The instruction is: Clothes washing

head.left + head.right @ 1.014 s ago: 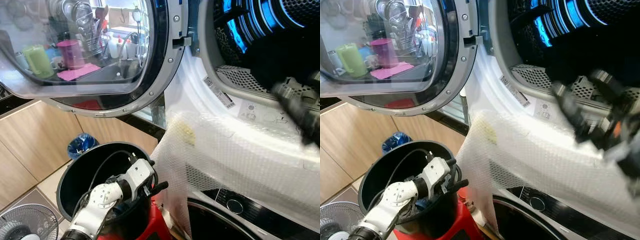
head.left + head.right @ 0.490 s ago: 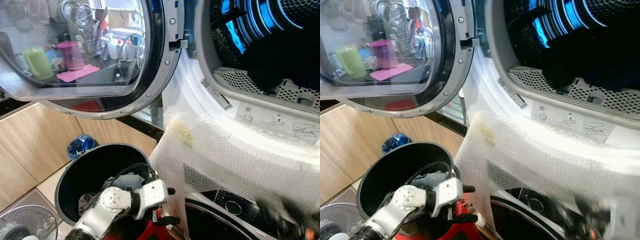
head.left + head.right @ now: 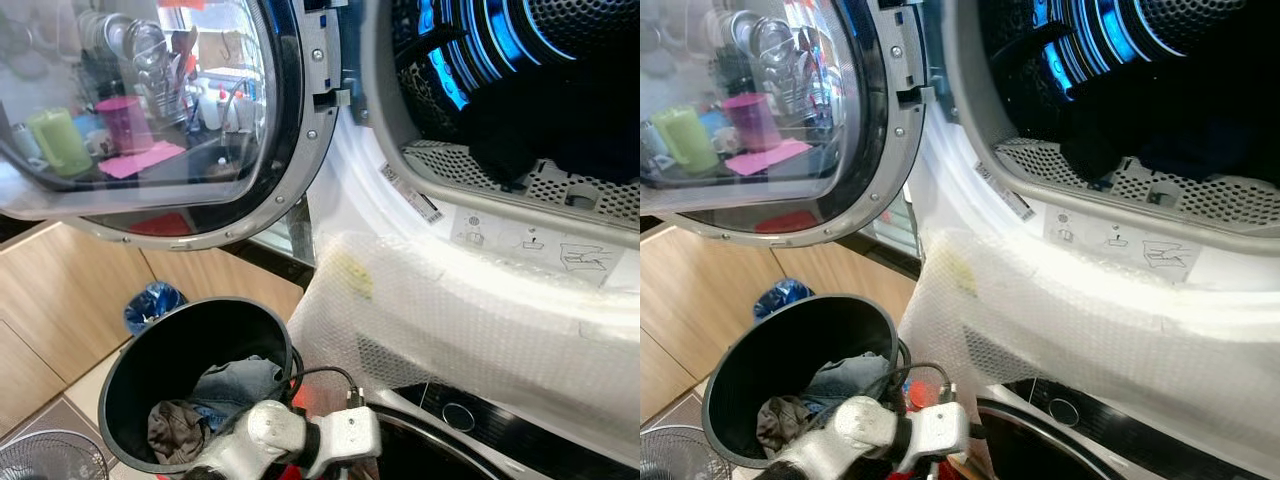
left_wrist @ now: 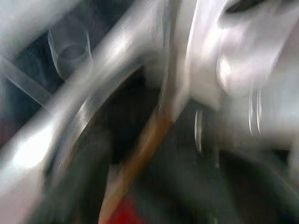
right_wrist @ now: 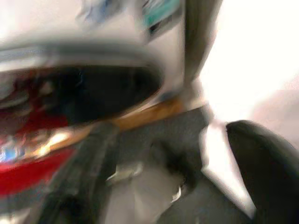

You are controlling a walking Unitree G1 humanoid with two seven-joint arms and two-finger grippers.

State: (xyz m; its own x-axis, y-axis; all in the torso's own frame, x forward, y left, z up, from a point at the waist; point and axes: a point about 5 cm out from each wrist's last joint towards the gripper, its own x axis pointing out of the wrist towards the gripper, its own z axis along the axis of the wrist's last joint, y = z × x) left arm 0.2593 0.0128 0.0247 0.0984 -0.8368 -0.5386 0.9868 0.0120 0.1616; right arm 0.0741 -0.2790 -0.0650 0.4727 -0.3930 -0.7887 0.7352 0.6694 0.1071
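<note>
Left eye view shows two front-loading machines, one above the other, the upper with its round door (image 3: 160, 110) swung fully open to the robot's left, evidently to leave the drum mouth free for loading. Dark clothing (image 3: 560, 120) lies inside the drum (image 3: 480, 60), one mass, item count not determinable. A sheet of bubble wrap (image 3: 450, 320) is draped over the upper machine's front below the opening, probably as protection for the panel. One black bucket (image 3: 130, 380) stands just beside the machines, low at the left, placed within reach as the supply of laundry; it holds at least two garments, a blue one (image 3: 235, 385) and a brownish one (image 3: 175, 430). The left arm (image 3: 300, 440) is low at the bucket's near rim. Both wrist views are blurred, so whether the left or right fingers are open or closed cannot be told. Judgement: loading is partly done, with clothes remaining in the bucket.
</note>
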